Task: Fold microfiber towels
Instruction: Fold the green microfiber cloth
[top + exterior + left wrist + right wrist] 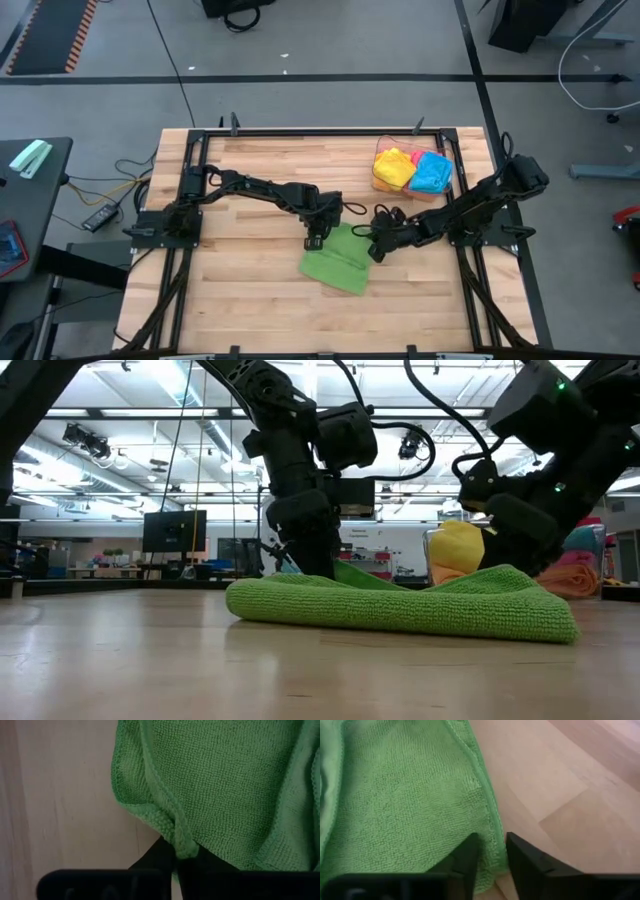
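A green microfiber towel lies doubled over on the wooden table, near its middle. My left gripper stands at the towel's far left corner, shut on it. My right gripper is at the towel's right edge, open. In the right wrist view its fingers stand on either side of the hemmed edge with a narrow gap. Yellow and blue towels lie in the bin. My left gripper pinches a bunched piece of the green towel's hemmed edge between its two fingers, at the far left corner. The fingers come from above, slanting down. The rest of the towel lies slack on the table.
A clear plastic bin with folded coloured towels stands at the table's far right corner. Bare wood lies in front of and left of the green towel. Black frame rails run along the table's edges.
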Action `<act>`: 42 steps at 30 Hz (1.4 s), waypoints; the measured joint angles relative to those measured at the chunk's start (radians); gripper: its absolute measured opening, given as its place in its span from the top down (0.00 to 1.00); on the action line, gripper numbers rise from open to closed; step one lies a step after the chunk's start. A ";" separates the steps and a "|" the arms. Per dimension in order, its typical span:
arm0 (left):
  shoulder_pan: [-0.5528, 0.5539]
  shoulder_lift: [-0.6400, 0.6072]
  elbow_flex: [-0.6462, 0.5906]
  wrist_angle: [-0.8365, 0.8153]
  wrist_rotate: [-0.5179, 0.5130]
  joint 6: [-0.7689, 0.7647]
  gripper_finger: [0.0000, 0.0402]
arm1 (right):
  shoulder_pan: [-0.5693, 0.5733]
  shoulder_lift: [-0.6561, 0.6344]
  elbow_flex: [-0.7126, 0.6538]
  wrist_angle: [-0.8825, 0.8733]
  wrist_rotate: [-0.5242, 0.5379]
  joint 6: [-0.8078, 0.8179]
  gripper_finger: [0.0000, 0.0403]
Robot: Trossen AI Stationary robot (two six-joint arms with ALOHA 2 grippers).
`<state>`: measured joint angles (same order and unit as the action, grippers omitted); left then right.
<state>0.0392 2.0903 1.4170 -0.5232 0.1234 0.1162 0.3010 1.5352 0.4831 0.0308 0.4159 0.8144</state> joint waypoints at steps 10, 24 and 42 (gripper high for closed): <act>0.021 -0.004 0.000 0.031 -0.046 0.035 0.93 | 0.005 -0.052 0.043 -0.090 -0.027 -0.133 0.97; 0.095 -0.066 0.001 0.139 -0.052 0.148 0.90 | -0.072 -0.242 0.132 -0.483 0.083 -0.285 0.98; 0.103 -0.097 0.002 0.090 -0.051 0.237 0.91 | -0.114 -0.263 0.149 -0.465 0.014 -0.452 0.97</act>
<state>0.1426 1.9930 1.4189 -0.4333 0.0722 0.3529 0.1868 1.2725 0.6323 -0.4343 0.4300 0.3620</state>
